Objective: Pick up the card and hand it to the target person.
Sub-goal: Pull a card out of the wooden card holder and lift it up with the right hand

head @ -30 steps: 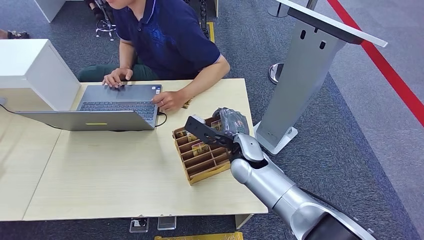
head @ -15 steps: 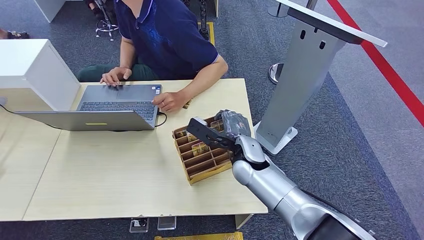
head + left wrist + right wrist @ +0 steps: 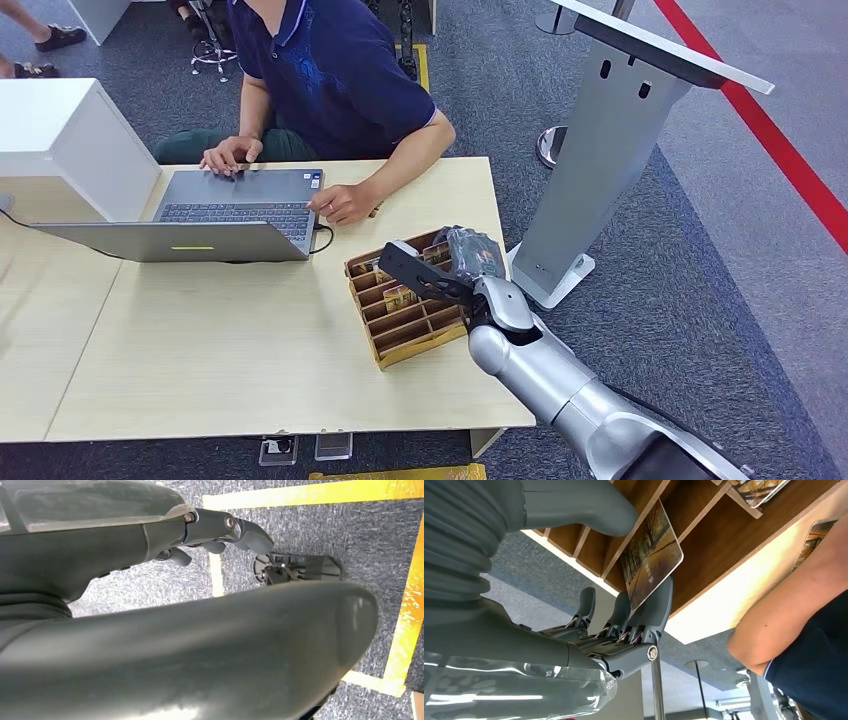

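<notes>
Card (image 3: 651, 555), glossy with an autumn-tree print and rounded corners, stands in a slot of the one wooden rack (image 3: 400, 320), at 3 o'clock from the one laptop (image 3: 215, 215). Right hand (image 3: 624, 610) has fingers spread, one touching the card's edge, nothing gripped. Left hand (image 3: 210, 532): loosely parted, holding nothing.

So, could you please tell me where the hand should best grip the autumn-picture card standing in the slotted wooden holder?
Probably by the free edge of the autumn-picture card that stands proud of the slotted wooden holder, coming from above. The right hand is beside it, one finger at its edge, thumb clear of it; a pinch across both faces suits the thin card.
</notes>
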